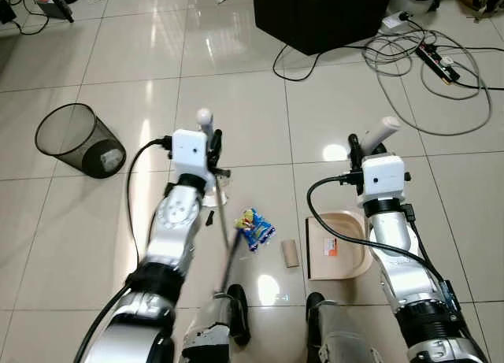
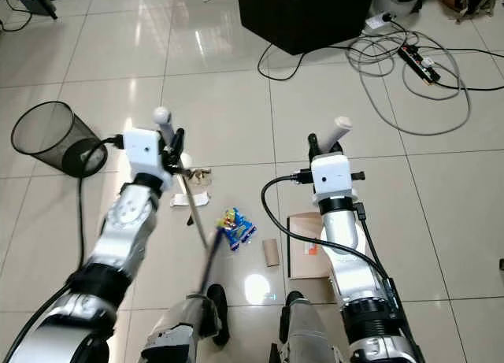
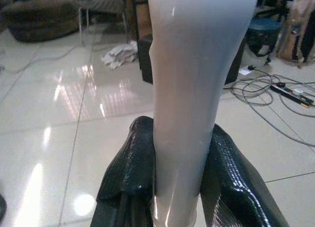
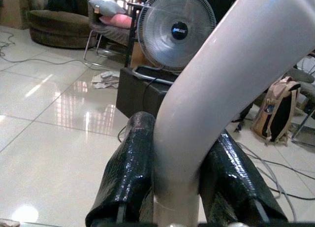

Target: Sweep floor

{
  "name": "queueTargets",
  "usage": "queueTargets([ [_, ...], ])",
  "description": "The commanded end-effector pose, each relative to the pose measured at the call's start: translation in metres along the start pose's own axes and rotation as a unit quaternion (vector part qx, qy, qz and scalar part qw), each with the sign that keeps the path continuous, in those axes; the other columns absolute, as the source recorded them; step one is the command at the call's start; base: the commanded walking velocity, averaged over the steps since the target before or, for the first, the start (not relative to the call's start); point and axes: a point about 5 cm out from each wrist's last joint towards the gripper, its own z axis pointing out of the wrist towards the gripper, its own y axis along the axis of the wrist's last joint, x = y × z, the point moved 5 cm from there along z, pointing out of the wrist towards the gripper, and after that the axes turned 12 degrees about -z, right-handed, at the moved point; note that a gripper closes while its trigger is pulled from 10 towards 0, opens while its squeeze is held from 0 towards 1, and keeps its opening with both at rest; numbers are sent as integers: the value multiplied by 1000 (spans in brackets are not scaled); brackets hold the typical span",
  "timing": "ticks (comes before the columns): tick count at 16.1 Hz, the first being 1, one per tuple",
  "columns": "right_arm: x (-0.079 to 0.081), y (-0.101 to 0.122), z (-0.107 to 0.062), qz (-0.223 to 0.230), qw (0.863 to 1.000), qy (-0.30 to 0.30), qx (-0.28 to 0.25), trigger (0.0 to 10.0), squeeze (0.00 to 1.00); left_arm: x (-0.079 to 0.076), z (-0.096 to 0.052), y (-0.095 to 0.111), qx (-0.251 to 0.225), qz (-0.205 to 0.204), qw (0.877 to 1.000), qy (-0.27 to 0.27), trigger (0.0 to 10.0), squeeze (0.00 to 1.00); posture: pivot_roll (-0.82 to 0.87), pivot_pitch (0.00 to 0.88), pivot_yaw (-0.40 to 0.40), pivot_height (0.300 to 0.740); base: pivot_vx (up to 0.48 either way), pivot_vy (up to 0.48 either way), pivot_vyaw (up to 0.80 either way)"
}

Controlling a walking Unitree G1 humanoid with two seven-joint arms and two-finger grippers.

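Left eye view: left gripper (image 1: 211,139) is clamping the white broom handle (image 1: 205,119), right gripper (image 1: 361,149) clamping the beige dustpan (image 1: 339,245)'s handle, likely next sweeping the blue wrapper (image 1: 255,227) panward.

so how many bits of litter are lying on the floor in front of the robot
4 at least: a blue snack wrapper, a cardboard tube beside the dustpan, a small black scrap, and white paper partly behind the left arm; more may be hidden.

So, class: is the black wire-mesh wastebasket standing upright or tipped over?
Upright: the black wire-mesh wastebasket stands on the tiled floor, its round open rim turned up, with pale litter inside at the base.
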Motion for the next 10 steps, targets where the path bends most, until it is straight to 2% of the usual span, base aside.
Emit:
queueTargets([
  [1,11,6,-1,4,1000,10,-12,10000,0,5,-2,-10,16,-20,999,20,10000,0,74,347,126,740,0,0,0],
  [2,12,8,-1,6,1000,10,-15,10000,0,4,-1,-10,16,-25,999,20,10000,0,74,347,126,740,0,0,0],
  [4,26,18,3,22,999,19,-29,10000,0,4,5,-10,16,-74,996,46,10000,0,79,347,129,740,0,0,0],
  [6,35,24,4,31,999,25,-34,10000,0,5,10,-8,14,-98,993,61,10000,0,80,347,129,740,0,0,0],
  [10,49,26,3,46,998,31,-28,10000,0,15,14,-5,7,-151,983,103,10000,0,82,328,127,740,0,0,0],
])
